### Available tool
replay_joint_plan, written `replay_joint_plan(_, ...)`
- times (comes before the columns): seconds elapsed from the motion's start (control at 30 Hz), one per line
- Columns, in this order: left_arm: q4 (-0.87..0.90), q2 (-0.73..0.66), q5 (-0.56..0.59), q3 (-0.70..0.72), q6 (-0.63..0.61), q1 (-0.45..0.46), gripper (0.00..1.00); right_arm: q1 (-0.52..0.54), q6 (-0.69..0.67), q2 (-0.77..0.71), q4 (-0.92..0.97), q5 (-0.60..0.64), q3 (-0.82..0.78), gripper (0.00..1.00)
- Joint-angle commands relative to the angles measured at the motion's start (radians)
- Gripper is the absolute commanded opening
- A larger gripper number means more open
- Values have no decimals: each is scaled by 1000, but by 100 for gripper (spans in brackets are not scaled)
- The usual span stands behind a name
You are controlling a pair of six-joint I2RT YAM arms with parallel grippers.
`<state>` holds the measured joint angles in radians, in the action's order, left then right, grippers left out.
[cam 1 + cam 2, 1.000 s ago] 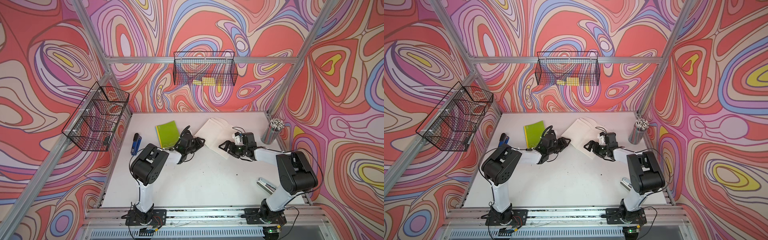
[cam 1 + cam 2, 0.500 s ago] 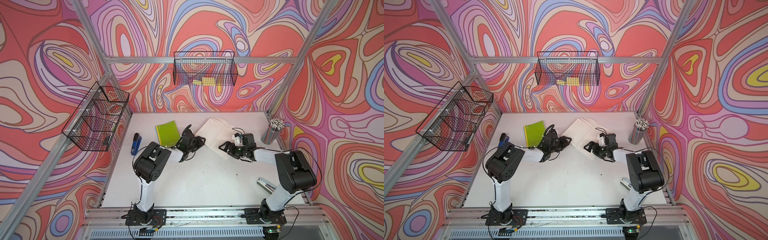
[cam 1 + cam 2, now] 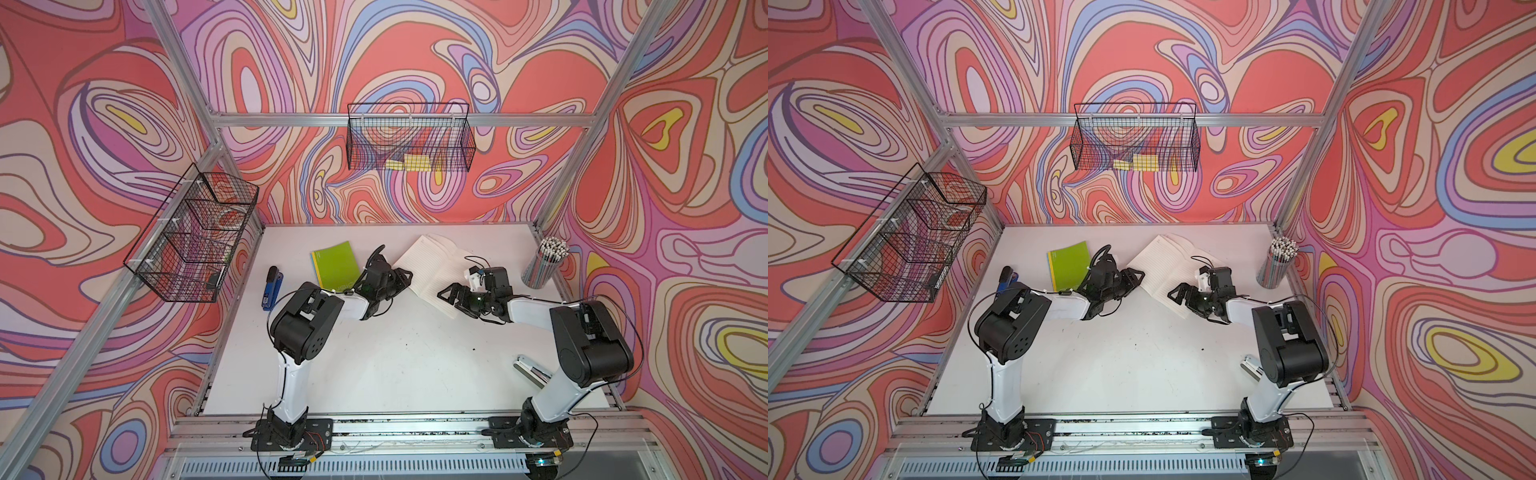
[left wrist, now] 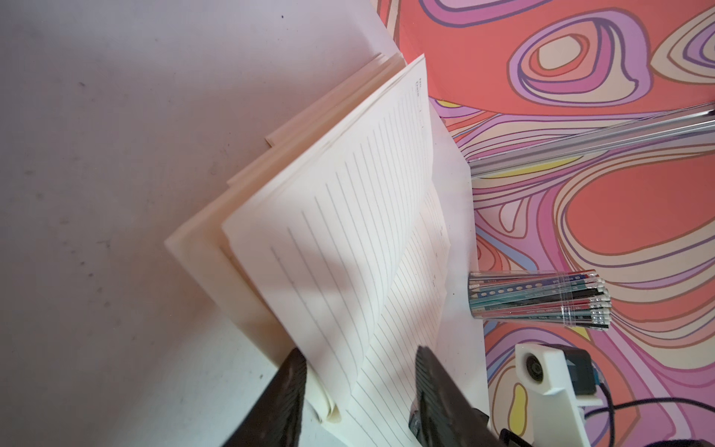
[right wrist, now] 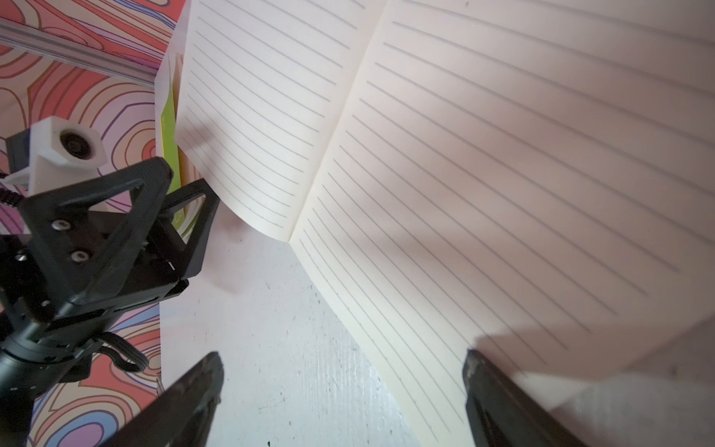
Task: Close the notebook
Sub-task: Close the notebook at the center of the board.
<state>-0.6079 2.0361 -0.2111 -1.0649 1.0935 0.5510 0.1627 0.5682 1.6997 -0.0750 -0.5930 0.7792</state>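
Left gripper (image 4: 360, 360), jaws parted, straddles the corner of the raised leaves of the open notebook (image 3: 432, 266), which lies back-centre on the table (image 3: 395, 365) between both grippers; right gripper (image 5: 340, 367), jaws spread wide and holding nothing, sits at its right page's edge.

On my bench (image 3: 395, 353) a closed green exercise book (image 3: 334, 268) lies flat, with a blue stapler (image 3: 272, 288) near it on my left. A cup of pencils (image 3: 544, 266) stands upright in the far right corner. A silver stapler (image 3: 530, 371) lies near the right front. The side basket (image 3: 191, 237) hangs on the left wall, and the back basket (image 3: 409, 137) holds yellow pads (image 3: 409, 162).
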Motion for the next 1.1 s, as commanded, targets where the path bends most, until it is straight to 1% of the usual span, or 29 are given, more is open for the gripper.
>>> replay_joint_plan(0.0,9,27,13,-23,7,6,41,-5,-8,15,26,-1,-24,99)
replay_joint_plan(0.2,-2,42,16,-21,8,6,37,-5,-7,15,24,-2,-26,98)
replay_joint_plan(0.67,31,73,34,-81,-9,1,38,-6,-13,17,39,-3,-15,98)
replay_joint_plan(0.7,29,77,32,-85,-7,1,37,-6,-15,17,40,-3,-15,98)
replay_joint_plan(0.73,28,82,31,-88,-5,1,32,-6,-16,17,43,-2,-15,98)
replay_joint_plan(0.83,18,88,28,-89,-2,1,10,-6,-17,16,44,-3,-15,98)
replay_joint_plan(0.9,10,87,21,-85,-5,1,0,-6,-17,15,43,-2,-18,98)
replay_joint_plan(1.07,-67,62,-30,-55,-55,1,0,-6,-18,-14,24,-9,-29,98)
